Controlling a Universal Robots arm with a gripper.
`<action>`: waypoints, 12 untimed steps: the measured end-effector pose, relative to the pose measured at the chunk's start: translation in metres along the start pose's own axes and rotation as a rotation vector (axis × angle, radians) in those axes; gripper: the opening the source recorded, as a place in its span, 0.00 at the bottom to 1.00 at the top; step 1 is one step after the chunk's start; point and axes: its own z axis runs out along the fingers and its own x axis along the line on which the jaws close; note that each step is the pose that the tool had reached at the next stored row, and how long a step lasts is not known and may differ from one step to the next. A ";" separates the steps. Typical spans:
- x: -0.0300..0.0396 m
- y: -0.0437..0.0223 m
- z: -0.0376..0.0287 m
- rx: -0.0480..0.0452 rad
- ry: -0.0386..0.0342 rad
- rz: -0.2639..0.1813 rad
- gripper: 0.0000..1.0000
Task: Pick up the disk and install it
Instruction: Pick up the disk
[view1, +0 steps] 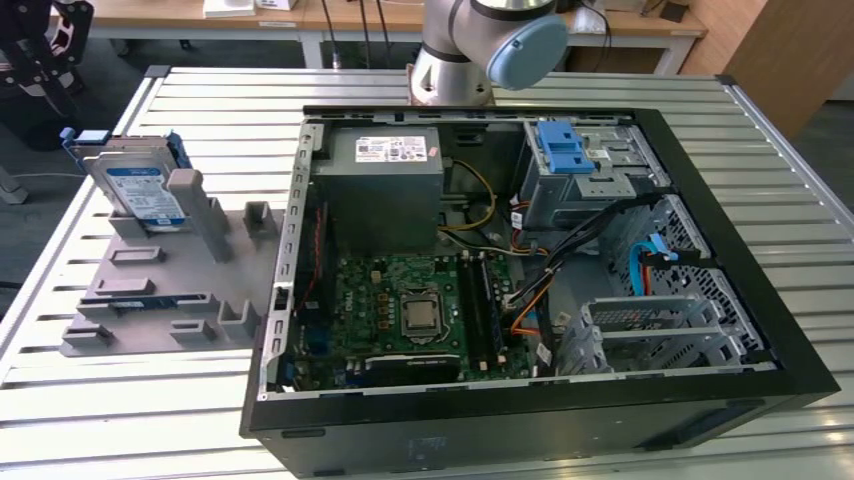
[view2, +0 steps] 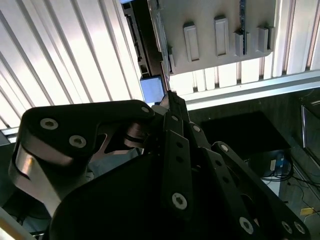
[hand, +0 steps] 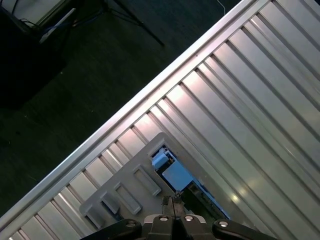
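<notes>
Two tips of the claw (hand: 172, 202) are seen pressed together, with nothing held, above and apart from the disk (view1: 140, 192), which is stood upright in the grey holder (view1: 147, 300) beside the open computer case (view1: 534, 415). The tips would need to be parted and centred squarely over the disk's upper edge.

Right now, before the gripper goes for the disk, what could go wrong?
1. The disk stands on edge in the grey fixture, with the gripper over it, not touching. An off-centre descent could tip or jam it.
2. Loose cables cross the open case beside the drive cage. The disk could snag on them going in.
</notes>
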 end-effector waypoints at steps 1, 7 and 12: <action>0.0000 0.0000 0.0000 0.0000 0.0001 -0.002 0.11; 0.0000 0.0000 0.0000 0.0001 0.0007 -0.018 0.11; 0.0000 0.0000 0.0000 0.0002 0.0013 -0.031 0.11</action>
